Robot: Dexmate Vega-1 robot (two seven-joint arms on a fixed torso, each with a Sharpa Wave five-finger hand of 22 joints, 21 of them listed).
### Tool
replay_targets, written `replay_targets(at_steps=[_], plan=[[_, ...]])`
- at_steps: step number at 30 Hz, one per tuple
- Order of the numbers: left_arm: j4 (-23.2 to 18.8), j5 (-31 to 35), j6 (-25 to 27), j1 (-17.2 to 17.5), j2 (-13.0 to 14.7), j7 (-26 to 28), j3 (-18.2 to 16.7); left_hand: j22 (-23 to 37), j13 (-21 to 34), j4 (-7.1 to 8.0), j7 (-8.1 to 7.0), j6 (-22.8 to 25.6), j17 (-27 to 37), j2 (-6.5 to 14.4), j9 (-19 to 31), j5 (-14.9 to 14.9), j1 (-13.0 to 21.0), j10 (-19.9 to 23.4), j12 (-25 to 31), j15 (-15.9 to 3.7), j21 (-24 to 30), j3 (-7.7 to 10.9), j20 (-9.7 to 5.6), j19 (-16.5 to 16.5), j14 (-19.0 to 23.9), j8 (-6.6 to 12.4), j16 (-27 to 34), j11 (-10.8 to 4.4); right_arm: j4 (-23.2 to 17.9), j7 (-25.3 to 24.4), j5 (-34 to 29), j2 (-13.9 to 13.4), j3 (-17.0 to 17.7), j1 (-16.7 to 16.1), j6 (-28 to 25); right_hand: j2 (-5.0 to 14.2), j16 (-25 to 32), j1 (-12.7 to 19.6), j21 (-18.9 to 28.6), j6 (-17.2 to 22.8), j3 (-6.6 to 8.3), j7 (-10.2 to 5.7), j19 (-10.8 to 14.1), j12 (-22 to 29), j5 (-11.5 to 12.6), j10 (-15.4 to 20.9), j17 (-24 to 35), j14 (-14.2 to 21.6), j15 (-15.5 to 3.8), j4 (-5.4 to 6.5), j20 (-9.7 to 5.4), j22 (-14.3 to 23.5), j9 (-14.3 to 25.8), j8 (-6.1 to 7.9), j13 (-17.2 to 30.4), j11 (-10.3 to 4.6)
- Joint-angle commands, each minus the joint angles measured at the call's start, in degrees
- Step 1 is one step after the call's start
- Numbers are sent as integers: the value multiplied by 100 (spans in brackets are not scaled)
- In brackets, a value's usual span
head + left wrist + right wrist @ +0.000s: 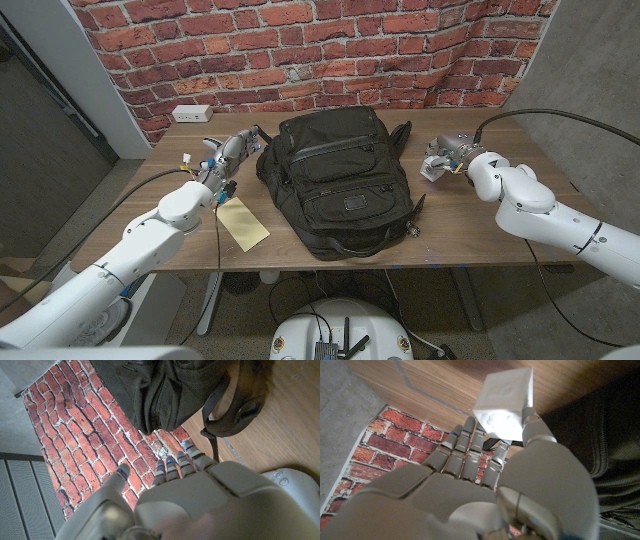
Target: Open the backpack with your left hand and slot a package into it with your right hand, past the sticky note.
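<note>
Two hands flank the backpack [337, 180] at the head view's centre: the left hand [228, 152] at upper left, just beside the bag's corner, the right hand [445, 158] at right, holding a white package [436, 166]. A yellow envelope [243, 221] lies lower left; no sticky note is evident, so the slot could be misjudged. The bag looks zipped; pushing early would jam.

Left wrist view: fingers [172, 466] apart, empty, near a strap [220, 405] that could snag them.

Right wrist view: the package [505, 400] is pinched at the fingertips [470, 435], a light hold that could slip.
</note>
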Motion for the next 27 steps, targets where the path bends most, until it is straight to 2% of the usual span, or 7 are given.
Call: replay_targets(at_steps=[1, 8, 18, 25, 27], plan=[[-172, 224, -265, 294, 254, -121, -160, 14, 19, -115, -12, 130, -12, 273, 9, 3, 113, 105, 34, -20, -7, 31, -167, 77, 83, 52, -10, -16, -305, 6, -131, 17, -58, -86, -344, 426, 59, 548, -26, -14, -11, -2, 32, 12, 21, 1139, 20, 37, -1008, -34, -554, 10, 17, -5, 36, -1082], [-311, 468, -378, 476, 362, -19, -278, 11, 17, -302, -11, 255, -19, 255, 8, -16, 229, 226, 50, -72, 3, 74, -179, 157, 172, 65, -6, -47, -375, 44, -230, 59, -131, -51, -492, 370, 90, 704, -27, -51, -48, -1, 54, 10, 1, 1175, 41, 62, -1013, -39, -550, 10, 9, -25, 66, -1086], [-397, 911, -491, 534, 591, -115, -328, 11, 16, -510, -47, 391, -22, 262, 8, -39, 360, 334, 52, -115, 5, 126, -196, 232, 275, 73, -4, -100, -430, 105, -389, 140, -252, 21, -651, 325, 96, 824, -30, -126, -79, 1, 77, -1, -33, 1217, 41, 101, -1000, -14, -551, 9, -7, -72, 74, -1090], [-432, 1196, -603, 553, 716, -199, -345, 8, 16, -771, -114, 586, -22, 222, 8, -74, 515, 478, 62, -176, -2, 157, -238, 295, 368, 92, -4, -169, -478, 98, -408, 172, -256, -21, -760, 305, 82, 883, -33, -160, -95, 4, 85, -9, -54, 1223, 29, 111, -1001, 0, -550, 9, -18, -100, 87, -1088], [-493, 1308, -573, 570, 767, -185, -353, 8, 16, -806, -116, 608, -22, 218, 8, -77, 535, 497, 63, -183, -2, 161, -247, 308, 386, 93, -2, -175, -495, 93, -405, 169, -253, -36, -788, 299, 70, 881, -33, -177, -102, 5, 87, -16, -61, 1220, 21, 113, -992, 14, -549, 9, -22, -112, 87, -1087]])
